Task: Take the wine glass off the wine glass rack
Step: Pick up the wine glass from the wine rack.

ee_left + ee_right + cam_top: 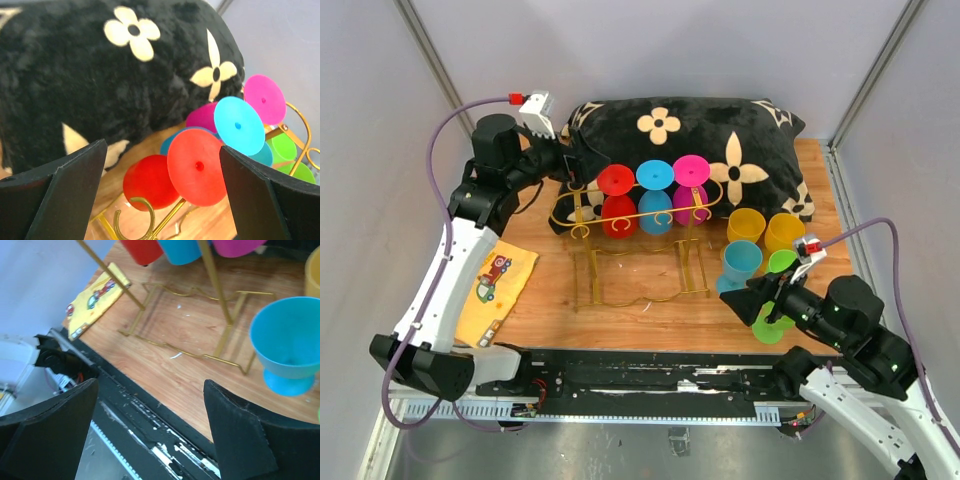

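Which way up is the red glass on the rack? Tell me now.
Upside down, hanging in the wine glass rack: the red glass has its flat foot on top and its bowl beneath.

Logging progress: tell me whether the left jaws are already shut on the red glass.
No: the left jaws stand wide open, the red glass still ahead of their tips.

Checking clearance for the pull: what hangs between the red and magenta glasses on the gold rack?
A cyan plastic wine glass, hanging on the gold wire rack between the red glass and magenta glass; top view.
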{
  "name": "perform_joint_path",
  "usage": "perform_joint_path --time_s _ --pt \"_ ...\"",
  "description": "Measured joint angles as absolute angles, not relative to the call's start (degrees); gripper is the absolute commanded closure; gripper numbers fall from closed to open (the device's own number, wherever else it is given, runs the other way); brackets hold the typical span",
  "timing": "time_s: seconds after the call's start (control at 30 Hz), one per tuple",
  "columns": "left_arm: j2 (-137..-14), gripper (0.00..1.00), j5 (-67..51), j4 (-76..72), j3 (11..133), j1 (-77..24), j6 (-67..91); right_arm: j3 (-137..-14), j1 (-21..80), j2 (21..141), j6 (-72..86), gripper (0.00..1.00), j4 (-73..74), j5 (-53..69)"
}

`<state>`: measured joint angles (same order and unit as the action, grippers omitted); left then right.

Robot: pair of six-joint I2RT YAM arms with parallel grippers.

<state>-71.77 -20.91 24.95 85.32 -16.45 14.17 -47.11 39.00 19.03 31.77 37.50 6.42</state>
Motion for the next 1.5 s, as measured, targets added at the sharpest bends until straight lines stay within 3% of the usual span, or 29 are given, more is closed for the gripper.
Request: perform_joint_path --time_s 0.33,0.67,1.5 --pt "-73.8 0.07 -30.2 22.6 82.5 -14.9 17.0 -46.7 39.0 26.3 32.8 0.12 34.6 13.1" --pt "-77.4 0.24 -32.9 24.3 83.9 -13.8 15.0 -46.2 39.0 22.5 33.3 0.12 34.6 13.4" --pt "-81.7 0.42 -38.6 33.3 91.0 -13.7 5.9 -46.2 39.0 23.1 33.7 0.12 35.9 13.4"
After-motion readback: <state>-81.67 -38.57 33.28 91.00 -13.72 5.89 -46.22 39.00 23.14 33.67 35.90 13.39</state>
